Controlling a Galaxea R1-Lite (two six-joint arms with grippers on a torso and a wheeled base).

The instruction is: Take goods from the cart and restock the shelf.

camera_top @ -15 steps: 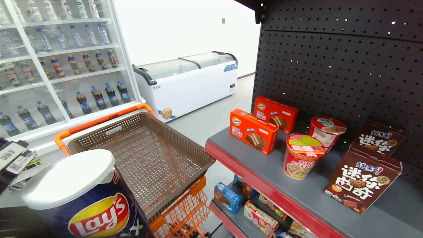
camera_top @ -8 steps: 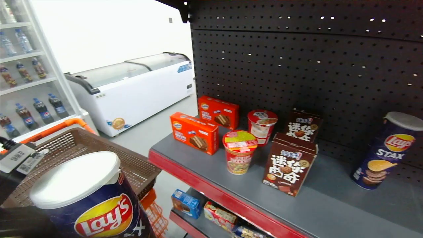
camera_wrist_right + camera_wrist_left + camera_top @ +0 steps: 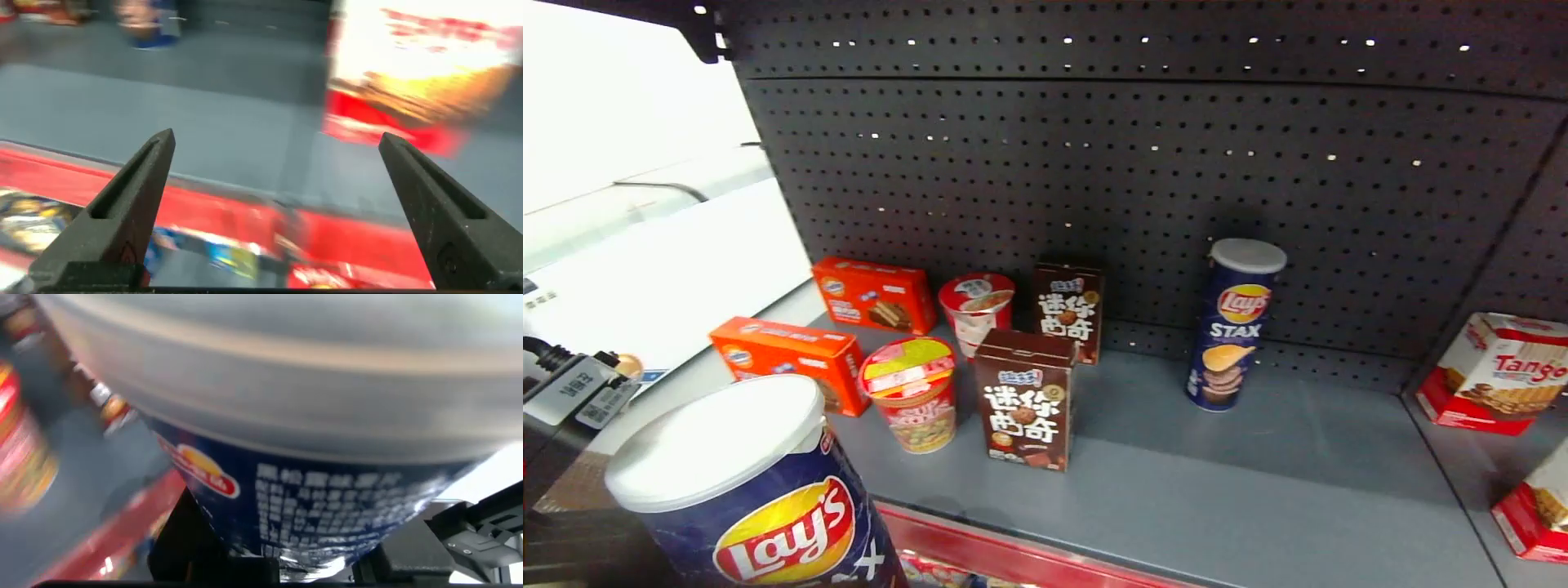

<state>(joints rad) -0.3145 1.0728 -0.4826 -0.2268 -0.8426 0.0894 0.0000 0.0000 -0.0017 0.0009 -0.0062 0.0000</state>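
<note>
A shop aisle, shown by a stocked display shelf.

The grey shelf [image 3: 1217, 490] has a red front edge [image 3: 1013, 549] and a black pegboard back [image 3: 1094, 163], as store racks do. Packaged snacks stand on it in rows of the same kind: orange biscuit boxes [image 3: 874, 294], noodle cups [image 3: 911, 394], brown cookie boxes [image 3: 1025, 412], a tall can of crisps [image 3: 1235, 327] and red-and-white wafer boxes [image 3: 1494, 371]. Beside the rack stands a white chest freezer [image 3: 662, 245] with a glass lid. More packets [image 3: 221, 253] lie on a lower level under the red edge.
</note>
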